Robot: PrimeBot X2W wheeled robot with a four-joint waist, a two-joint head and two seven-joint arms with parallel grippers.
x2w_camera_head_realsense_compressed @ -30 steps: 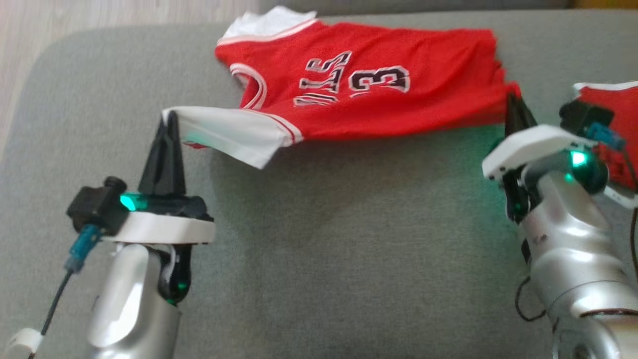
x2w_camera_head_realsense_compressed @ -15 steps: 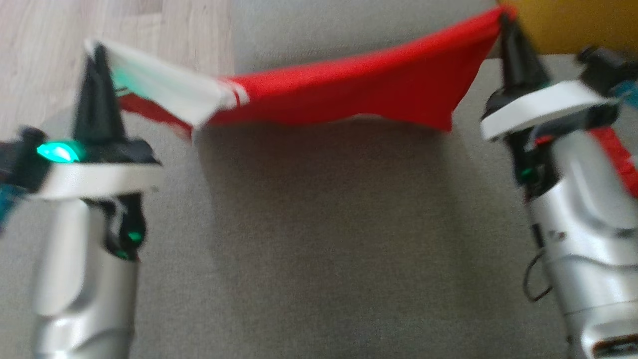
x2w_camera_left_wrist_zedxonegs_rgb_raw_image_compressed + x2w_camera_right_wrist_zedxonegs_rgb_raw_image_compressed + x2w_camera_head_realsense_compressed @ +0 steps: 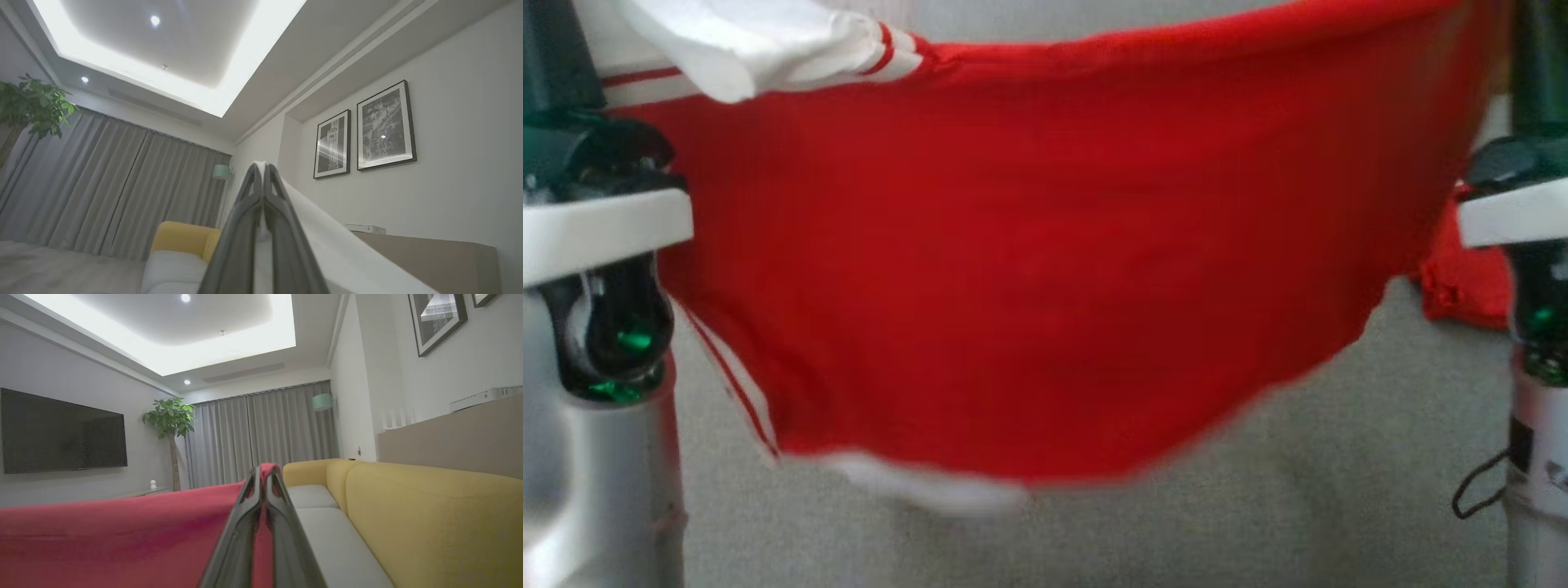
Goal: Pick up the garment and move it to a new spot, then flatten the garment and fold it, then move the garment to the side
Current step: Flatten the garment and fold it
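Above the grey cushion [image 3: 1258,506] the red garment [image 3: 1045,269] hangs stretched between both arms, plain side toward the head camera. A second ago it lay on the cushion showing a "3". The wrist views show the grips up close: the left gripper [image 3: 262,166] is clenched on a white corner and the right gripper [image 3: 264,470] on a red one.

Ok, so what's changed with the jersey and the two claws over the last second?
The left claw and right claw rose, lifting the red jersey off the grey cushion; it had lain spread there and now hangs stretched between them. The head camera shifted too. Unchanged: both claws stay shut on its ends.
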